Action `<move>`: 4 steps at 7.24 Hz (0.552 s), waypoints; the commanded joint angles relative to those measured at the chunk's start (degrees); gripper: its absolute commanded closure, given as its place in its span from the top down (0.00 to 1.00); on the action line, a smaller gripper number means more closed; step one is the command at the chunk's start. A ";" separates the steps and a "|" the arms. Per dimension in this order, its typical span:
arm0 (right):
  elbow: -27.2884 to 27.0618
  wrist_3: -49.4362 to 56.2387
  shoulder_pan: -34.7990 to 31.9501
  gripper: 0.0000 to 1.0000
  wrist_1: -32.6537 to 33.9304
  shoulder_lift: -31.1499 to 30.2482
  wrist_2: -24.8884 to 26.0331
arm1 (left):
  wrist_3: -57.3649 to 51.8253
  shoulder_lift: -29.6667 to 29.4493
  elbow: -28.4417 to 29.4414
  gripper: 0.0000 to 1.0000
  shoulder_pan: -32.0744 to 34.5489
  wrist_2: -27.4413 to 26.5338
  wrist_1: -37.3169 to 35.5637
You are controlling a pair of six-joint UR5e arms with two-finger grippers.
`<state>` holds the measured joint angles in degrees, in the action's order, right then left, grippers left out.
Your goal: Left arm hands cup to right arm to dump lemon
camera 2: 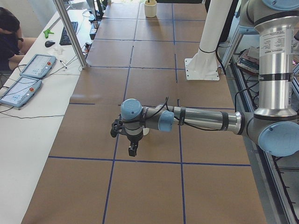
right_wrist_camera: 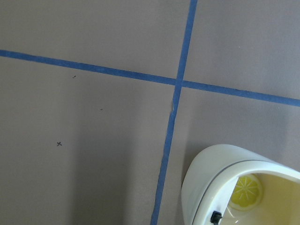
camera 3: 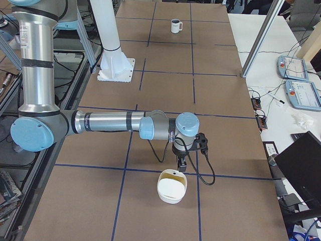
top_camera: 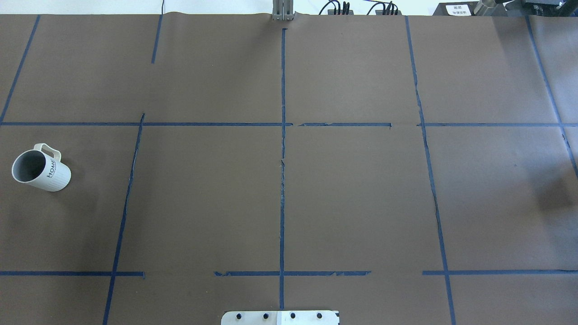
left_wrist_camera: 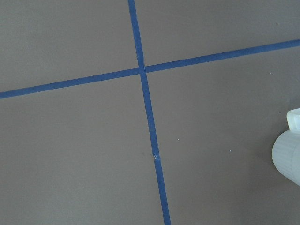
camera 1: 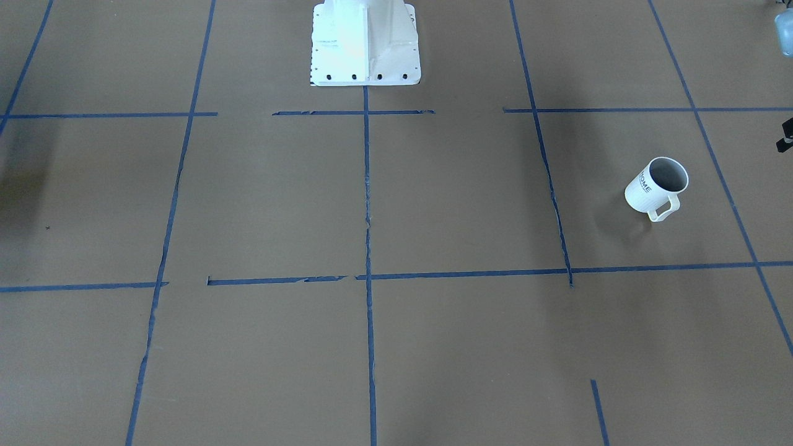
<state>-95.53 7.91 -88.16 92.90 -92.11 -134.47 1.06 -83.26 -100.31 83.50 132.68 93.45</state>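
The cup (camera 1: 657,186) is a white mug with "HOME" lettering. It stands upright on the brown table, far out on my left side, and also shows in the overhead view (top_camera: 40,169). Its grey inside looks empty. My left gripper (camera 2: 132,148) hangs well above the table right beside the cup (camera 2: 145,132); I cannot tell whether it is open or shut. The cup's ribbed wall (left_wrist_camera: 288,152) is at the left wrist view's right edge. My right gripper (camera 3: 183,161) hovers over a white bowl (camera 3: 168,195); I cannot tell its state. The lemon (right_wrist_camera: 247,192) lies inside that bowl (right_wrist_camera: 206,178).
The robot's white base (camera 1: 365,43) stands at the table's middle edge. Blue tape lines (top_camera: 282,180) grid the brown table. An operator's desk with tablets (camera 2: 28,74) runs along the far side.
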 commanded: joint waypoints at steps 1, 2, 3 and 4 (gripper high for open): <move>0.00 0.00 0.09 1.00 0.00 0.18 0.00 | -4.36 2.83 -1.46 1.00 2.01 0.30 -0.28; 0.00 0.00 0.09 1.00 0.00 0.18 0.00 | -4.23 3.36 -0.77 1.00 2.19 0.04 -0.98; 0.00 0.00 0.09 1.00 0.00 0.27 0.00 | -4.31 3.20 -1.63 1.00 2.36 -0.40 -0.81; 0.08 0.00 0.18 1.00 0.00 0.27 0.00 | -4.49 2.41 -1.55 1.00 2.19 -0.40 -0.55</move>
<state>-95.53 7.91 -88.04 92.90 -91.88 -134.47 -3.12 -80.35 -101.71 85.70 132.45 92.75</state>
